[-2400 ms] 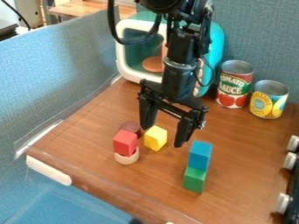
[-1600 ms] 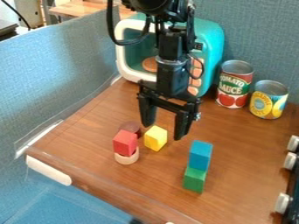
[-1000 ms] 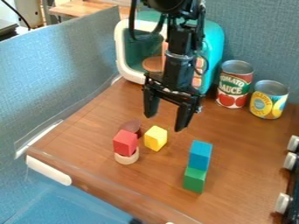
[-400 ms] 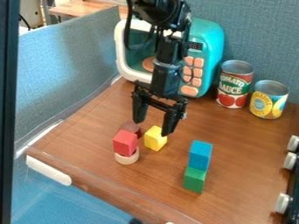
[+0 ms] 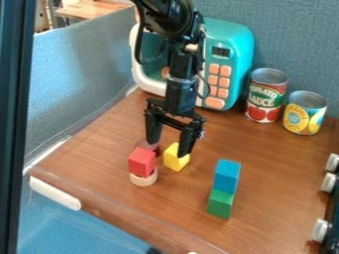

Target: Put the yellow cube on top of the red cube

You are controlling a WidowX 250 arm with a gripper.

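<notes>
The black gripper [image 5: 169, 149] hangs open over the left-centre of the table, its two fingers spread. One fingertip overlaps the upper right side of the yellow cube [image 5: 173, 159] in the view, the other is behind and above the red cube; contact cannot be told. The yellow cube stands on the wooden table, right of the red cube. The red cube [image 5: 141, 162] sits on a pale wooden ring [image 5: 144, 179], and a dark red-brown round piece [image 5: 149, 146] stands just behind it, partly hidden.
A blue block [image 5: 227, 176] is stacked on a green block [image 5: 220, 203] to the right. A teal toy microwave [image 5: 228, 54], a tomato sauce can [image 5: 266, 95] and a yellow-labelled can [image 5: 305, 113] stand at the back. Stove knobs line the right edge; a dark post [image 5: 17, 124] stands at left.
The arm and open gripper have shifted left and slightly down toward the yellow cube. The dark post has come into view at the left edge. The cubes have not moved.
</notes>
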